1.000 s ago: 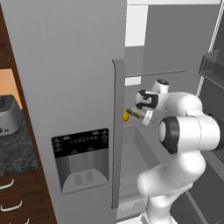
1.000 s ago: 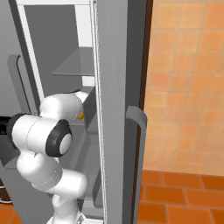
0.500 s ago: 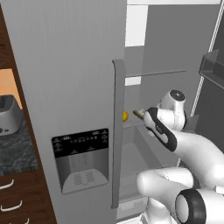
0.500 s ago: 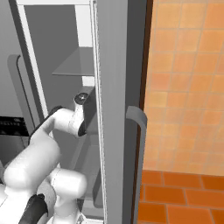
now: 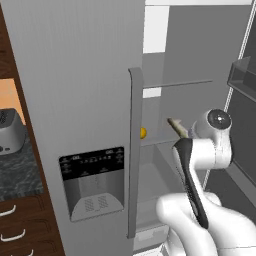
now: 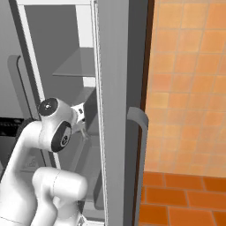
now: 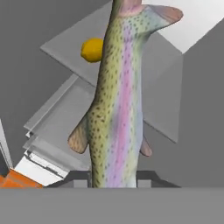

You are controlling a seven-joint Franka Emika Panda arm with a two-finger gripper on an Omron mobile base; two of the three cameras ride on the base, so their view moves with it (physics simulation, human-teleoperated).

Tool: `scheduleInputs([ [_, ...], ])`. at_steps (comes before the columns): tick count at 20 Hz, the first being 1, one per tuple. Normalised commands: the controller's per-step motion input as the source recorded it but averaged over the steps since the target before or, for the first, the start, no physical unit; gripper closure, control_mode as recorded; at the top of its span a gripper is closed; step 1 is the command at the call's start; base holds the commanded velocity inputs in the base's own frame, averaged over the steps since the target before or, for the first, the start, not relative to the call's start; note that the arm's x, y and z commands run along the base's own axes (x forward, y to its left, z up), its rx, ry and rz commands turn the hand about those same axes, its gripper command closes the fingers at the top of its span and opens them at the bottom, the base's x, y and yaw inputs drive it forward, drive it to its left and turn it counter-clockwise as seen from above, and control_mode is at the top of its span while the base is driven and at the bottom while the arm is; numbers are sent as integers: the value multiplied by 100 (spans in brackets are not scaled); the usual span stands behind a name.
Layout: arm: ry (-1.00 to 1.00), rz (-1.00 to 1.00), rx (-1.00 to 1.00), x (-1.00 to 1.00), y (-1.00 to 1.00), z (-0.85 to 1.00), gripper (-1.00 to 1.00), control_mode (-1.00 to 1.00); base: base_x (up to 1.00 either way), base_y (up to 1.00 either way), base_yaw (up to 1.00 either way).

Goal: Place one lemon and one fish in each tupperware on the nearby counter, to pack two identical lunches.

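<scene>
Right now the claw (image 7: 113,177) is clenched on a fish (image 7: 120,94), which runs straight out from between the fingertips and away along the hand view, its tail toward the top edge. From the left base view the fish (image 5: 177,127) juts up and to the left from the hand, inside the open fridge (image 5: 190,100). Its body is olive-green with dark speckles, a pink stripe down the middle and pale silvery flanks; small pinkish fins stick out on both sides low on the body.

A lemon (image 7: 92,50) sits on a grey fridge shelf (image 7: 65,52) beyond the fish, to the left of it in the hand view and apart from it. In the left base view the lemon (image 5: 143,133) shows as a small yellow ball just past the edge of the closed fridge door (image 5: 75,100), left of the fish tip, with a gap between them.

That door and its long vertical handle (image 5: 134,150) stand close on the arm's left. On the right, the open door (image 6: 119,110) hangs edge-on just beside the hand. At far left, a toaster (image 5: 10,132) stands on the marbled desk (image 5: 17,172).
</scene>
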Motion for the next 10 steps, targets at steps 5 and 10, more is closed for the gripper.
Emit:
scheduleInputs([
  [5, -14, -39, 29, -100, 0, 86, 100, -100, 0, 0, 0],
  [10, -6, -33, 44, -100, 5, 53, 100, -100, 0, 0, 0],
])
